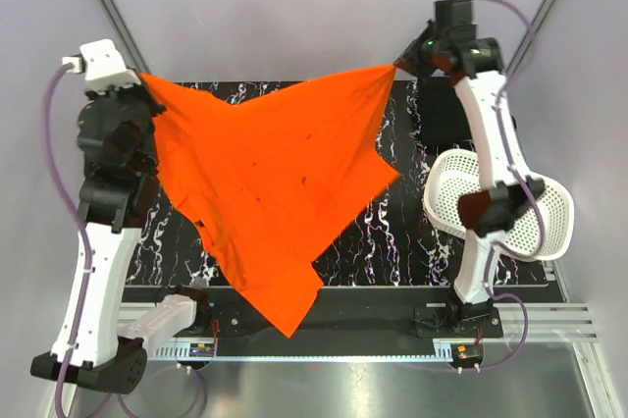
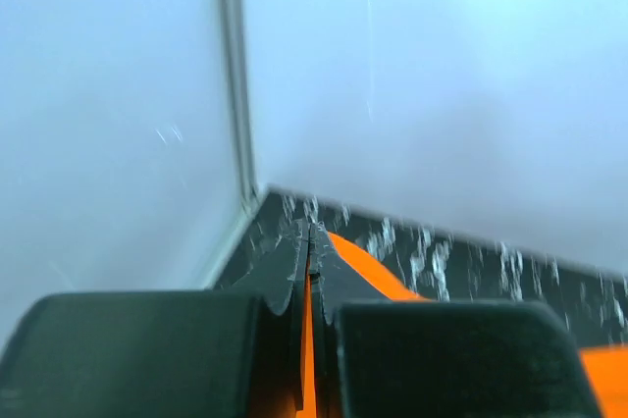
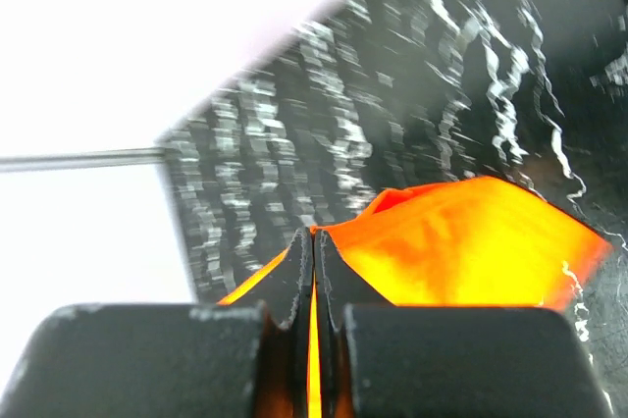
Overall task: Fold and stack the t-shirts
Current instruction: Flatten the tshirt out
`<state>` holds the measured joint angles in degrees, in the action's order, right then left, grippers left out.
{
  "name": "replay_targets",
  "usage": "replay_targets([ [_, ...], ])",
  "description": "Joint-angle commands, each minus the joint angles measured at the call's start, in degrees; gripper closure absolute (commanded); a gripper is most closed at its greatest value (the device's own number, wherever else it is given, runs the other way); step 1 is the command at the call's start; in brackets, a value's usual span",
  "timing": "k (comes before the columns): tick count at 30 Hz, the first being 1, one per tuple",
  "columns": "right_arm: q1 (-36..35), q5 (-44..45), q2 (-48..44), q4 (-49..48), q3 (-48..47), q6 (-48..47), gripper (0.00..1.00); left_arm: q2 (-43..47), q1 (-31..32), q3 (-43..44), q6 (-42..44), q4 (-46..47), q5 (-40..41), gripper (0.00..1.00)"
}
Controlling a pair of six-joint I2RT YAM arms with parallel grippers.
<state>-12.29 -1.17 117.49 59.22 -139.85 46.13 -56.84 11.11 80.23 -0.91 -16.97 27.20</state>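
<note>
The bright orange t-shirt [image 1: 270, 173] hangs spread in the air between both arms, its lowest point drooping toward the table's near edge. My left gripper [image 1: 145, 82] is shut on its far left corner, and orange cloth [image 2: 373, 266] shows between and beside the closed jaws of that gripper [image 2: 310, 234]. My right gripper [image 1: 397, 65] is shut on the far right corner. In the right wrist view the orange t-shirt [image 3: 461, 241] billows just past my closed right gripper [image 3: 314, 235]. The black t-shirt lies folded at the back right of the table.
A white perforated basket [image 1: 535, 207] sits at the right side, partly behind the right arm. The black marbled table top [image 1: 392, 241] lies under the shirt. Metal frame posts [image 1: 106, 1] rise at the back corners.
</note>
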Motion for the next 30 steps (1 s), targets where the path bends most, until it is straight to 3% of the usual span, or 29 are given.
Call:
replay_targets([
  [1, 0.3, -0.7, -12.4, -1.6, 2.7, -3.8, 1.0, 2.4, -0.8, 5.2, 6.4, 8.8, 4.4, 1.0],
  [5, 0.3, -0.1, -24.6, -2.5, 11.2, -3.9, 1.0, 7.9, -1.1, 5.4, 5.0, 7.1, -2.6, 1.0],
  [9, 0.3, -1.8, -38.9, -6.6, 24.2, -1.9, 1.0, 12.8, -1.1, 6.6, -7.7, -4.5, -17.5, 1.0],
  [13, 0.3, -3.6, -52.7, -9.7, 36.1, 1.9, 1.0, 19.6, -0.9, 4.7, -11.4, -8.8, -20.3, 1.0],
  [18, 0.3, -5.0, -56.1, -10.8, 40.3, 3.9, 1.0, 18.3, -1.0, 16.1, -5.3, -13.2, -18.9, 1.0],
  [24, 0.3, -7.5, -50.6, -15.3, 33.4, 6.9, 1.0, 9.8, -0.9, 31.2, 0.5, -18.0, -18.6, 1.0],
  [30, 0.3, -10.7, -51.5, -17.8, 33.1, 10.0, 1.0, 9.1, -0.9, 32.9, 2.1, -18.4, -23.1, 1.0],
])
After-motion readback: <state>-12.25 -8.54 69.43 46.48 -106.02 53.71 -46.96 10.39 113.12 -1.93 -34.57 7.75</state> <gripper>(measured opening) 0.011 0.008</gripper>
